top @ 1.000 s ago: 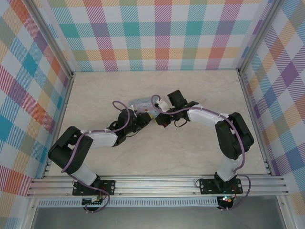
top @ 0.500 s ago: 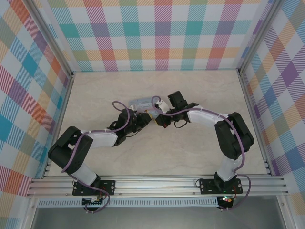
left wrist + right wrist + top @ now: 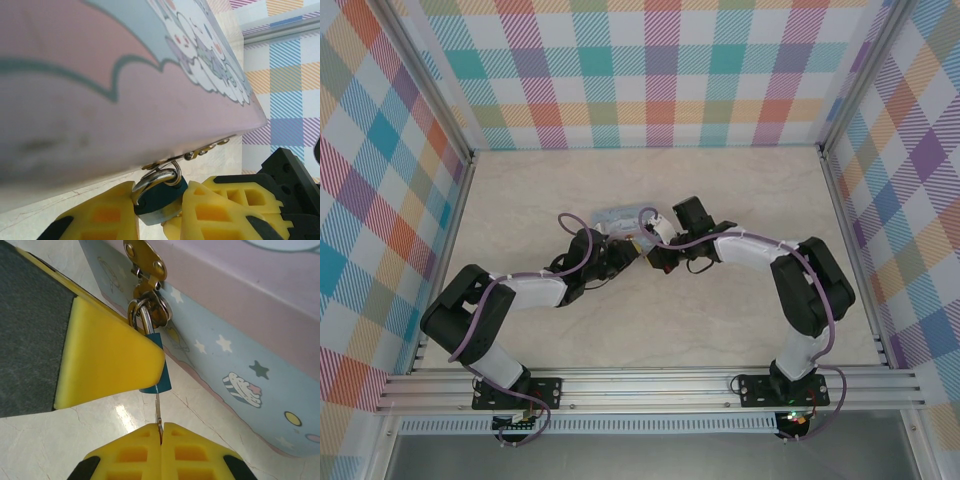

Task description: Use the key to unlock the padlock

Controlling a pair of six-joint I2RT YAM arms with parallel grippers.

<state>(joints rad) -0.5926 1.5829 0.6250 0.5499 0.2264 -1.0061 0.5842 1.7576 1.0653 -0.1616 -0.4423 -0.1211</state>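
Right wrist, padlock (image 3: 164, 376) on hasp (image 3: 145, 260), tin (image 3: 240, 335) shut

tin box (image 3: 617, 213) blocks beyond the padlock (image 3: 157, 197); bare table (image 3: 650, 325) lies nearer.

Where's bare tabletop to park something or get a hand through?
Free: far strip between tin and back wall; near patch between left arm, right arm and rail. Crowded: mid-table, left gripper on the padlock, right gripper on the key, against the tin.
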